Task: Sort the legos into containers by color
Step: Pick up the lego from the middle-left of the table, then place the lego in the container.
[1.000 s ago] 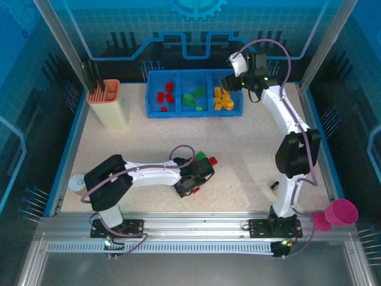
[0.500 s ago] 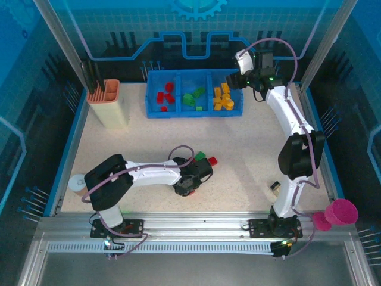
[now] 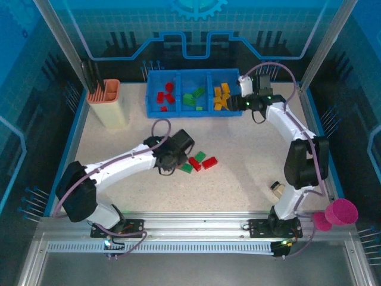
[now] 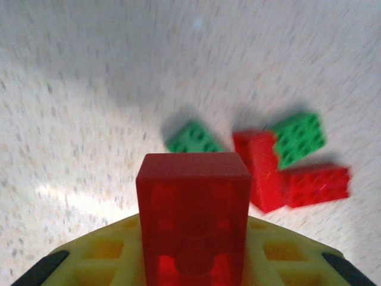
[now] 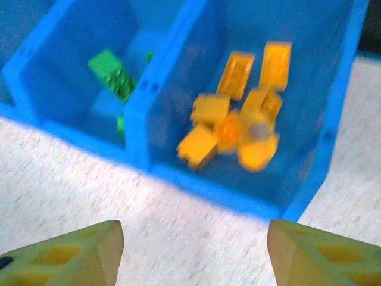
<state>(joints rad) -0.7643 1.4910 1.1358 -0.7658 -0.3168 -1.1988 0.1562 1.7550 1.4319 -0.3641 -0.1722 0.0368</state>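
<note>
My left gripper (image 3: 169, 159) is shut on a red lego (image 4: 193, 214), which stands on end between its yellow fingers (image 4: 104, 250) a little above the table. Just right of it lie loose legos: two green (image 3: 186, 168) (image 3: 200, 157) and two red (image 3: 194, 164) (image 3: 209, 162). The containers are three compartments of a blue bin (image 3: 193, 114) at the back, holding red (image 3: 165, 96), green (image 3: 193, 98) and orange legos (image 3: 222, 97). My right gripper (image 3: 236, 103) hangs open and empty over the table in front of the orange compartment (image 5: 238, 125).
A peach slotted holder (image 3: 108, 102) stands at the back left. A pink cup (image 3: 342, 211) sits off the table's near right corner, and a small object (image 3: 275, 187) lies by the right arm's base. Blue rails edge the table.
My left gripper shut on a red lego and carried it up and to the left, away from the loose legos. My right gripper drew back from above the bin toward the table.
</note>
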